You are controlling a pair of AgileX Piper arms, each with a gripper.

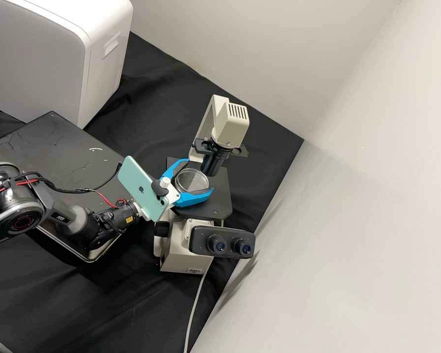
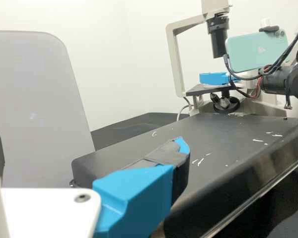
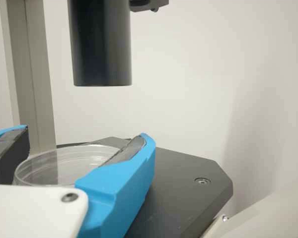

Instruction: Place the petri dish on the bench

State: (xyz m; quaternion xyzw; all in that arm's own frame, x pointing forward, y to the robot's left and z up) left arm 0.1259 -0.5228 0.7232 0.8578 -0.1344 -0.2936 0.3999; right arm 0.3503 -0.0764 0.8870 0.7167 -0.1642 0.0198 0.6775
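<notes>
Fingers (image 1: 193, 198) of the right gripper (image 1: 199, 177) bracket the petri dish (image 1: 192, 180) on the microscope (image 1: 196, 245) stage (image 1: 219, 196), directly under the black tube (image 1: 211, 162). A dark slab (image 1: 59, 152) lies just beside the microscope, with a white cabinet (image 1: 54, 54) beyond it.

Left wrist: the left gripper (image 2: 87, 148) is spread wide and holds nothing, low at the slab's (image 2: 228, 144) end farthest from the microscope (image 2: 188, 59).

Right wrist: the dish (image 3: 59, 166) sits between both blue fingers (image 3: 124, 183), which are clamped against its wall. Its base looks to rest on the stage (image 3: 184, 188), though contact is hard to confirm. The tube (image 3: 102, 42) hangs directly above.
</notes>
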